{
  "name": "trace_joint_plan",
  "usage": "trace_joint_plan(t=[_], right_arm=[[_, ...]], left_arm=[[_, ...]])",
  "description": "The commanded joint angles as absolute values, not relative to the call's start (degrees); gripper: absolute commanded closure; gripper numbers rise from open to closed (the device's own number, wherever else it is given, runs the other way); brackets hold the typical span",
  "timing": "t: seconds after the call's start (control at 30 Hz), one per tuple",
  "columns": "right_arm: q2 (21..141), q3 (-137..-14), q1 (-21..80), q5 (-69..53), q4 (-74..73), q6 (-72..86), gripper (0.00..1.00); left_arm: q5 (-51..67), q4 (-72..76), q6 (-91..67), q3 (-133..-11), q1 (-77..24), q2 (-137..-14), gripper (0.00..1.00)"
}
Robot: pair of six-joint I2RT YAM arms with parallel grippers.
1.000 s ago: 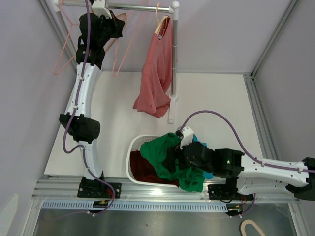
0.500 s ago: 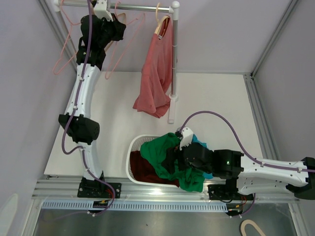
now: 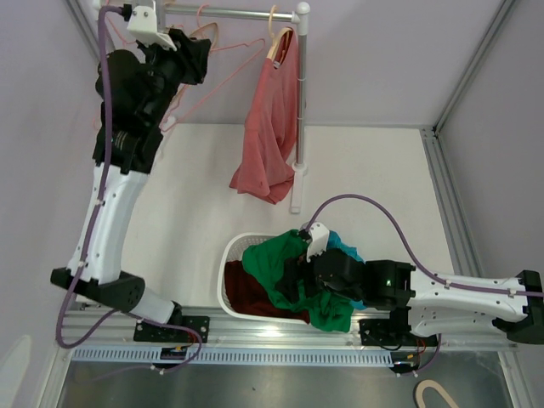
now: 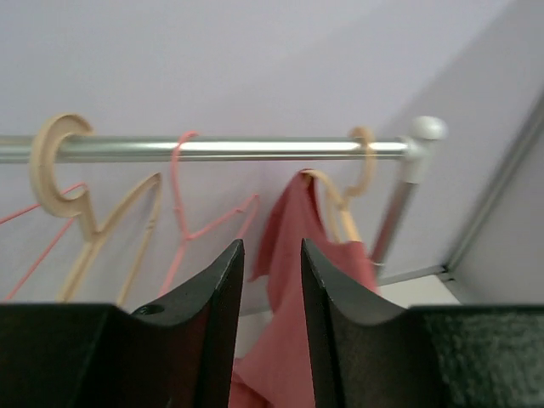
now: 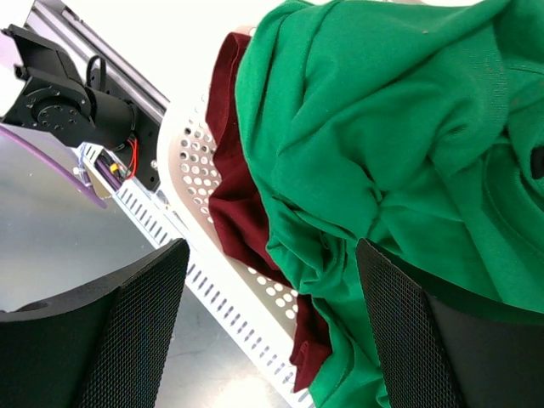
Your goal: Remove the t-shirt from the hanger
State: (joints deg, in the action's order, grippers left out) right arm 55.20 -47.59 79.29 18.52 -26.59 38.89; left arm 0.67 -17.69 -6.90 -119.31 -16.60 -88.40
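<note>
The left claw is raised to the height of the rail, its fingers slightly apart with a narrow gap and nothing held between them. In the top view, the left claw sits near the left end of the rail, among the pink hangers. From the wrist, one pink hanger hangs just beyond the fingertips, and an empty hanger of pale wood is hooked on farther left. Through the gap and to its right shows the red t-shirt, draped on its hanger, whose hook sits over the rail close to the capped right end. From above, the t-shirt hangs down on its hanger just beside the upright post, its hem low over the white tabletop, well apart from the left claw. The right claw is spread wide, both fingers clear of the cloth, holding nothing, and poised over the green shirt. That shirt is heaped in the white basket on top of a maroon garment that shows along the perforated wall. In the top view, the right claw is over the basket at the near edge of the tabletop, with the green shirt spilling over the rim and a bit of teal cloth beside it.
</note>
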Motion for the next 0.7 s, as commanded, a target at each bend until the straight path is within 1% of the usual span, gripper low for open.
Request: trace_joint_plan(t=[0.0, 0.07, 0.17, 0.23, 0.33, 0.47, 0.6, 0.67], right_arm=[[55.72, -47.29, 79.80, 18.37, -23.56, 38.76, 0.16], [55.46, -47.11, 80.07, 18.37, -23.47, 38.93, 0.16], [55.20, -46.93, 80.16, 18.28, -22.94, 39.11, 0.16], [55.11, -46.93, 80.51, 18.54, -22.94, 39.11, 0.16], [54.58, -46.76, 80.95, 19.24, -23.11, 39.37, 0.16], [53.53, -46.32, 81.12, 19.69, -23.38, 39.73, 0.16], [52.91, -45.97, 81.21, 20.04, -23.55, 39.99, 0.16], [52.47, -45.79, 81.21, 20.21, -23.55, 40.17, 0.16]], left_arm=[[-0.45, -12.83, -5.98, -114.52, -21.52, -84.90, 0.62], [2.01, -15.46, -5.37, -116.80, -23.11, -87.18, 0.61], [6.05, -18.19, -3.61, -123.64, -25.13, -92.45, 0.53], [8.60, -20.30, -3.25, -128.91, -25.49, -96.65, 0.51], [8.62, -20.57, -2.20, -132.26, -26.01, -101.05, 0.47], [6.87, -17.58, -0.09, -132.71, -26.89, -104.22, 0.41], [2.99, -18.28, 1.32, -136.84, -27.68, -107.66, 0.41], [2.38, -16.89, 1.14, -136.24, -27.86, -107.84, 0.41]])
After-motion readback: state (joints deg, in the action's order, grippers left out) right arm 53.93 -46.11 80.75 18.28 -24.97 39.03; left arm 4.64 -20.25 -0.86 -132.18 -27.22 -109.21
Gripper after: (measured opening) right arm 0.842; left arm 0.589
